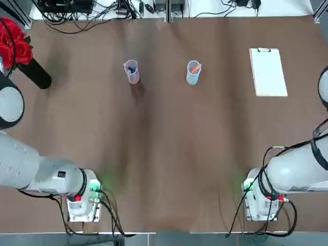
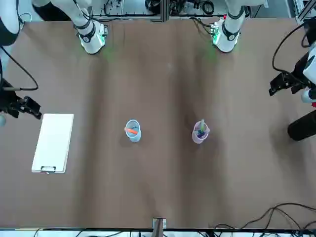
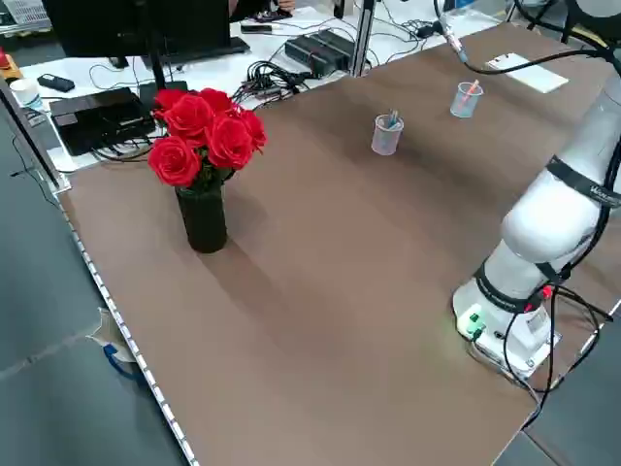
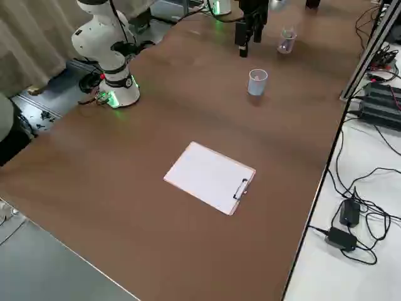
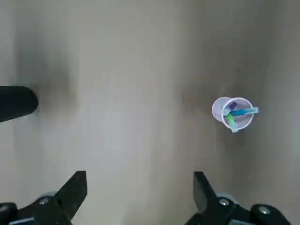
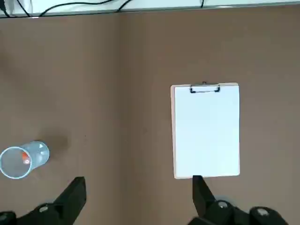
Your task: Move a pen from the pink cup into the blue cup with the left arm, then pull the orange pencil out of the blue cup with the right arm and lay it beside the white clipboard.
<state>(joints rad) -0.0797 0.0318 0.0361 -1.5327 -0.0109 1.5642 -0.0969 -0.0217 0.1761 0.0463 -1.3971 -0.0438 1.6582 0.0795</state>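
The pink cup (image 1: 131, 71) stands upright at the back middle of the table with several pens (image 5: 238, 112) in it. To its right is the blue cup (image 1: 193, 72), and the orange pencil (image 6: 24, 159) leans inside it. The white clipboard (image 1: 267, 72) lies flat at the back right. My left gripper (image 5: 139, 192) hangs open high over the table's left side, well away from the pink cup (image 5: 233, 113). High over the right side my right gripper (image 6: 138, 194) is also open, near the clipboard (image 6: 206, 131). Neither holds anything.
A black vase of red roses (image 1: 15, 48) stands at the back left corner. Cables and boxes (image 1: 92, 7) lie beyond the table's far edge. Both arm bases (image 1: 82, 197) sit at the near edge.
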